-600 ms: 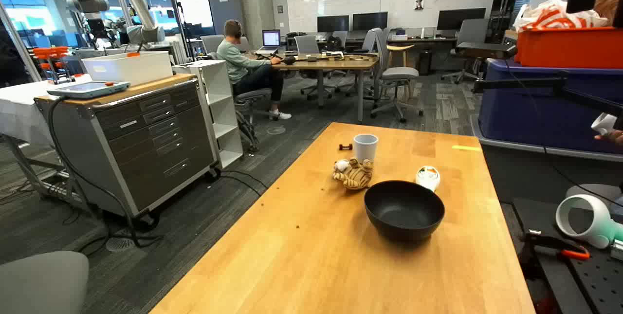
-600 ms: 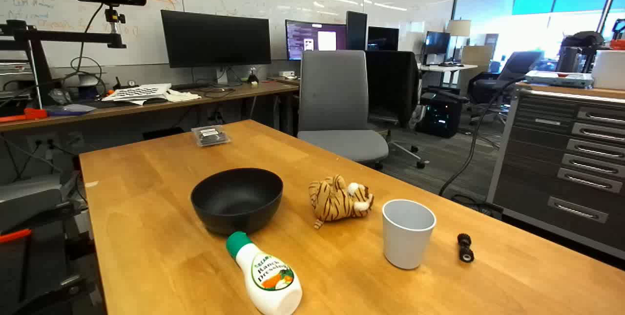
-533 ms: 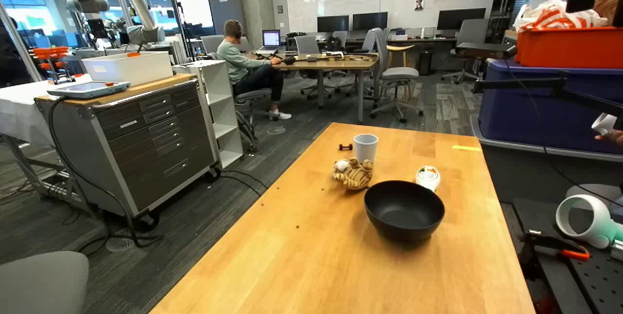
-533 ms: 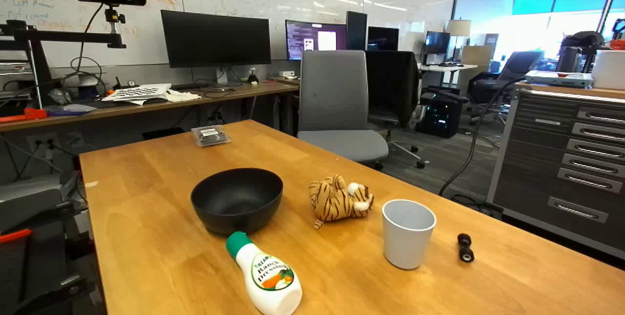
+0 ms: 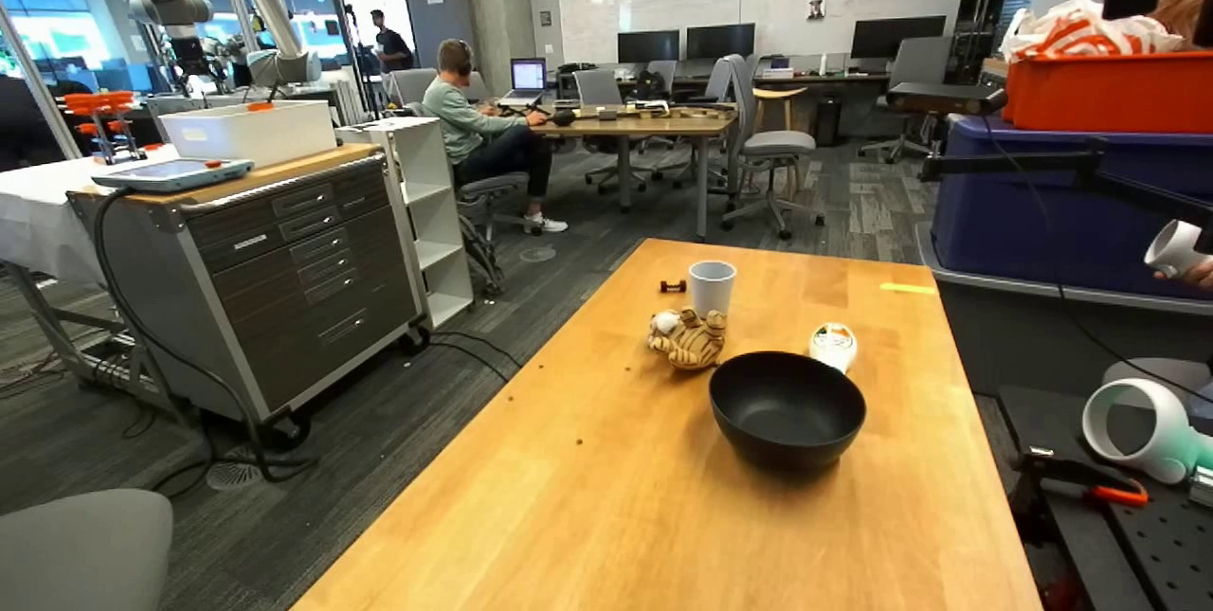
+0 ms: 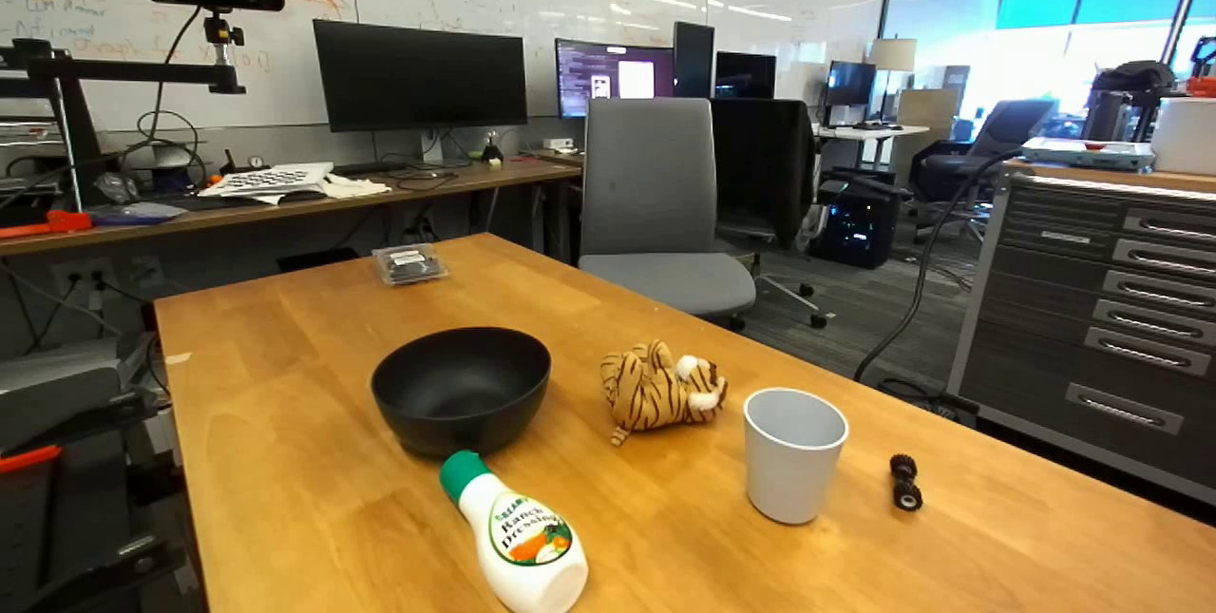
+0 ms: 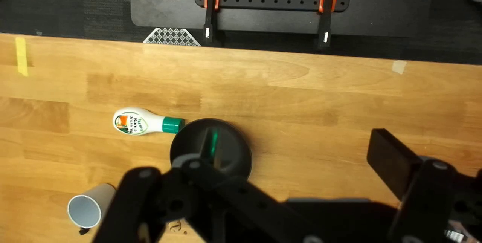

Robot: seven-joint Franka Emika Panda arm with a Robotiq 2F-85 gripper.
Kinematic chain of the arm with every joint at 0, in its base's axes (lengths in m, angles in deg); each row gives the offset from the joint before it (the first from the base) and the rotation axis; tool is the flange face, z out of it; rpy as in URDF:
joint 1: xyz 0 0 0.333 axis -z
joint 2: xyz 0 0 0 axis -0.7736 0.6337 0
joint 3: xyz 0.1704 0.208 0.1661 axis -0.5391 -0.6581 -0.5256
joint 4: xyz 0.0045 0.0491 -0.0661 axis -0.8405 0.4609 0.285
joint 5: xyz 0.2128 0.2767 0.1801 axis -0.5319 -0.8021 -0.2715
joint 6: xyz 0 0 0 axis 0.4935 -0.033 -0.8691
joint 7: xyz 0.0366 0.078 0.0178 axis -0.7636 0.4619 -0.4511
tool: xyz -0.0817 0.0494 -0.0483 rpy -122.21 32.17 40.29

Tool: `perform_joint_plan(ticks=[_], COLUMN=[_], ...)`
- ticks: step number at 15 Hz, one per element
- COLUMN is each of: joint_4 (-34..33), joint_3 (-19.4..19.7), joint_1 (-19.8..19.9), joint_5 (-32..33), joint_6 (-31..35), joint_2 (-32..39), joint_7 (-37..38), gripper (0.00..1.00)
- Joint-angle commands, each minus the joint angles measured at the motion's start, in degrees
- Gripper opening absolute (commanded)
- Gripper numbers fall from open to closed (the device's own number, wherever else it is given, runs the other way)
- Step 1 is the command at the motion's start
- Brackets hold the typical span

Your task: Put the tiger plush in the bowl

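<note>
Tiger toy (image 6: 662,392) lies tipped over on the wooden table (image 6: 285,518), between black bowl (image 6: 462,394) and grey cup (image 6: 794,475), just beside each with a gap both sides, so not in the bowl. Bowl sits upright, dark inside showing. Gripper (image 7: 296,145) has its jaws spread wide, holding nothing, tabletop seen between them; in the wrist view it overlaps the bowl and hides most or all of the toy. Dressing bottle (image 6: 527,546) lies on its side, green cap (image 6: 464,474) pointing at the bowl, can't tell from here if they touch. Cup upright, small black dumbbell (image 6: 905,482) just beside it. Clear plastic pack (image 6: 410,264) rests farther along the table, beyond the bowl in an exterior view. At the back, I see a man (image 5: 466,123) sitting at a desk (image 5: 654,125) and another person (image 5: 391,46) standing farther off
</note>
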Motion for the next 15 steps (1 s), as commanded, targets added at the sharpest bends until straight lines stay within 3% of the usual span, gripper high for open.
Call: perform_joint_plan(ticks=[1, 9, 12, 15], joint_4=[-0.15, -0.16, 2.25, 5.24], joint_3=[0.75, 0.75, 0.36, 0.0], joint_1=[-1.05, -1.05, -0.94, -0.13], joint_5=[0.39, 0.39, 0.74, 0.63], joint_6=[-0.15, -0.15, 4.54, 16.81], joint_2=[0.18, 0.18, -1.04, -1.25], joint_7=[0.51, 0.51, 1.54, 5.03], gripper=[1.0, 1.0, 1.0, 1.0])
